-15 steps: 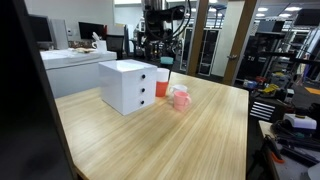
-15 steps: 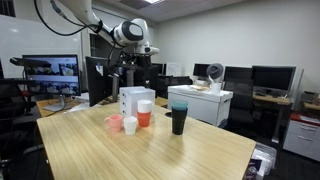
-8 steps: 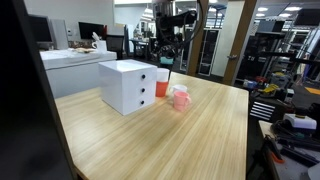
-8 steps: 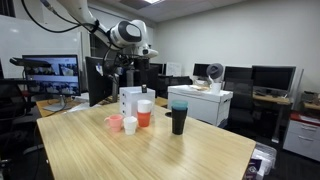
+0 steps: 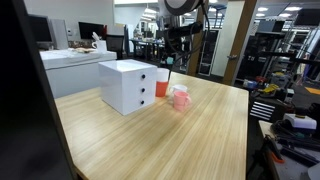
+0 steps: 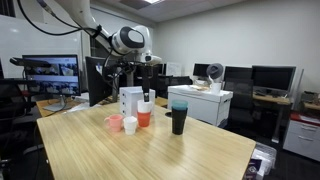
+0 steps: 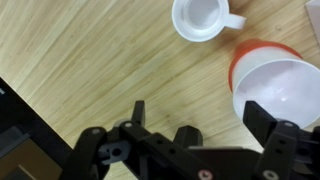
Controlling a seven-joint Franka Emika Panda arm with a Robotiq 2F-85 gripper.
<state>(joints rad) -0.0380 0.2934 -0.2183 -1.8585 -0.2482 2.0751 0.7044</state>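
Note:
My gripper (image 7: 200,118) is open and empty, hanging above the wooden table (image 7: 90,60). It shows in both exterior views (image 5: 172,50) (image 6: 147,73). In the wrist view a white cup nested in an orange cup (image 7: 275,85) lies just under the right finger. A white mug (image 7: 203,17) sits beyond it. In both exterior views the orange cup (image 5: 163,86) (image 6: 144,113) stands beside a white drawer box (image 5: 128,86) (image 6: 131,98). A pink cup (image 6: 114,122) and the white mug (image 6: 130,125) stand in front of it.
A black cup with a teal rim (image 6: 179,118) stands to the right of the orange cup. A pink cup (image 5: 181,99) stands next to the orange cup. Desks with monitors (image 6: 270,78) and shelves (image 5: 265,50) ring the table.
The arm has swung sideways, carrying the open gripper from over the white box towards the orange cup. Nothing on the table has moved.

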